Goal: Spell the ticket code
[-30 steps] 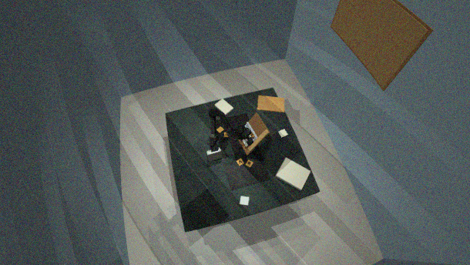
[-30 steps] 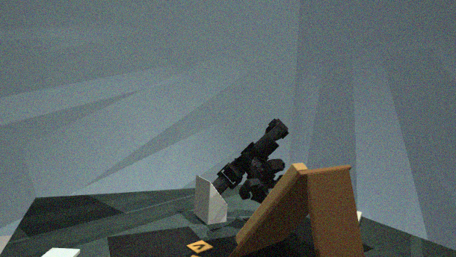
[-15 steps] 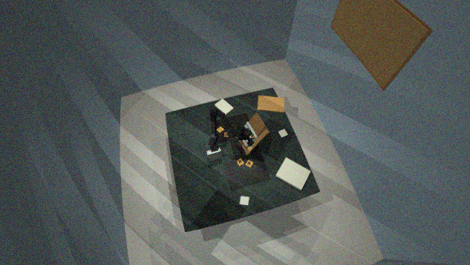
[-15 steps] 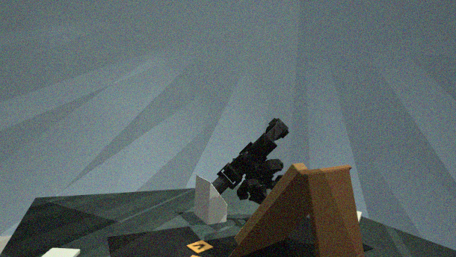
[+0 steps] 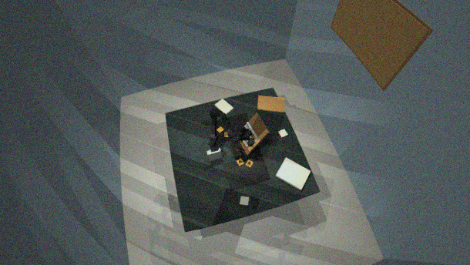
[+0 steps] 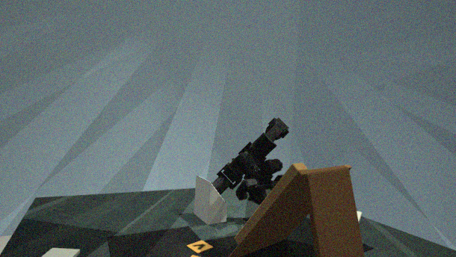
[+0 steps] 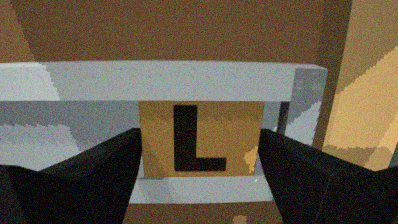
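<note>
The sloped wooden board (image 5: 260,124) (image 6: 333,202) (image 7: 175,30) carries the pale letter rail (image 7: 150,80). An orange tile (image 7: 240,130) with a black L sits upright between the rail's two lips, near the rail's right end in the wrist view. My gripper (image 7: 200,137) is shut on this tile, one finger at each side. No other tile shows in the rail to its left. Two tiles (image 5: 237,162) (image 5: 252,163) lie below the board in the top view; two more (image 5: 219,129) (image 5: 226,132) lie near the arm. No ticket print is readable.
A white upright piece (image 6: 209,205) stands by the arm. Around the dark counter (image 5: 200,196) are an orange block (image 5: 271,104), a large white block (image 5: 293,174), and smaller pale pieces (image 5: 223,105) (image 5: 283,132) (image 5: 244,200).
</note>
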`<control>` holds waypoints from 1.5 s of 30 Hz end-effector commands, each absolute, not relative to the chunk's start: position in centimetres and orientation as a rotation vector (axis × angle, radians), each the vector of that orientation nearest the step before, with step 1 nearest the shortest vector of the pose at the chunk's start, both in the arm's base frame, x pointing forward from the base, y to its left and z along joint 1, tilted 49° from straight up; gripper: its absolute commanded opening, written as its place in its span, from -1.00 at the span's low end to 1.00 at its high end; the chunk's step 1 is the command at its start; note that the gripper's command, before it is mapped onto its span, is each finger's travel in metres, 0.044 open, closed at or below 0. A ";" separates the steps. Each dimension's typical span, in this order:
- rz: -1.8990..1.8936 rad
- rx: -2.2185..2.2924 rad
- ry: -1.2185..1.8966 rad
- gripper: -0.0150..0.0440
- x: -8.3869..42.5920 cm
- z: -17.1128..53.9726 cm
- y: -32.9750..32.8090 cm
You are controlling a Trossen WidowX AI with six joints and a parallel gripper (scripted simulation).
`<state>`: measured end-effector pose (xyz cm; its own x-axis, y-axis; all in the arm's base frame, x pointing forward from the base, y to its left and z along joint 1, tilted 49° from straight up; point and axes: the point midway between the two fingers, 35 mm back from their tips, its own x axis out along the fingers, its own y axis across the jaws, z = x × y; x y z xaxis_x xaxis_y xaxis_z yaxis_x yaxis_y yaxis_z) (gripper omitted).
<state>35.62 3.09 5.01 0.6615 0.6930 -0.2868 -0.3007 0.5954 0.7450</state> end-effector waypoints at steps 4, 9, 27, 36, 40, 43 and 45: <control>0.624 0.713 0.604 0.51 35.1 5.2 2.6; 0.623 0.713 0.604 0.51 34.8 5.4 2.2; 0.623 0.712 0.605 0.51 34.0 5.5 1.2; 0.623 0.712 0.605 0.51 33.6 5.6 0.8; 0.623 0.712 0.605 0.51 33.4 5.6 0.6; 0.623 0.712 0.605 0.51 33.3 5.7 0.5; 0.623 0.712 0.606 0.51 33.2 5.7 0.4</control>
